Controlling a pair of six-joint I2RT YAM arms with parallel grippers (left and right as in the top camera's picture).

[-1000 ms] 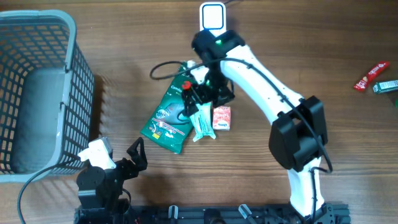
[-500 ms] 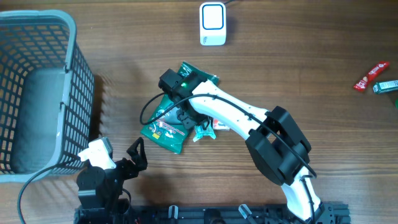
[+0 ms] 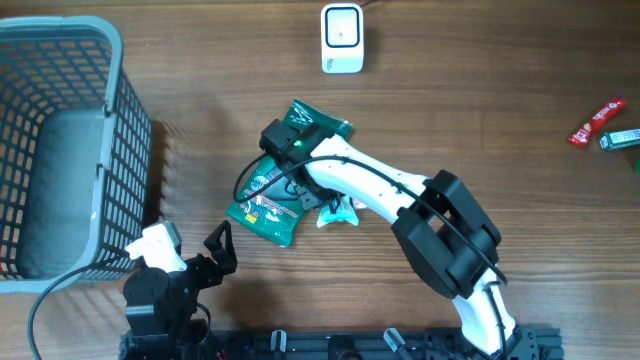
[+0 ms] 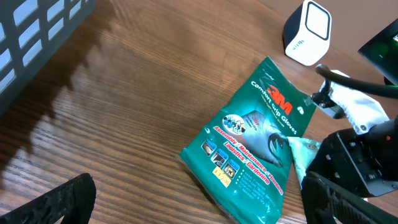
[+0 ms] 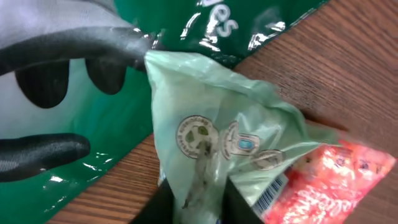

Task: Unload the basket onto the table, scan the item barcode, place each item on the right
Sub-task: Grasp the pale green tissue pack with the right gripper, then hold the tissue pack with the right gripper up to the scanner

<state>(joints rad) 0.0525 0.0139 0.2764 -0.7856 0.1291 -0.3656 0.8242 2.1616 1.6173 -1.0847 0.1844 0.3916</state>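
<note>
Right pincer (image 5: 198, 202): nipping pale green packet (image 5: 211, 124)
Left pincer (image 4: 199, 202): wide
Underneath: green pack (image 4: 255, 149), "3M Comfort Grip"
Four o'clock: red packet (image 5: 336, 180)

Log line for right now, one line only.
right gripper: shut on pale green packet | left gripper: open, empty | scanner: nothing presented yet

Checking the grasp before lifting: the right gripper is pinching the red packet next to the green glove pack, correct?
Not quite: the right gripper is pinching the pale green packet next to the green glove pack; the red packet lies ungripped beside it. The right wrist view shows this.
</note>
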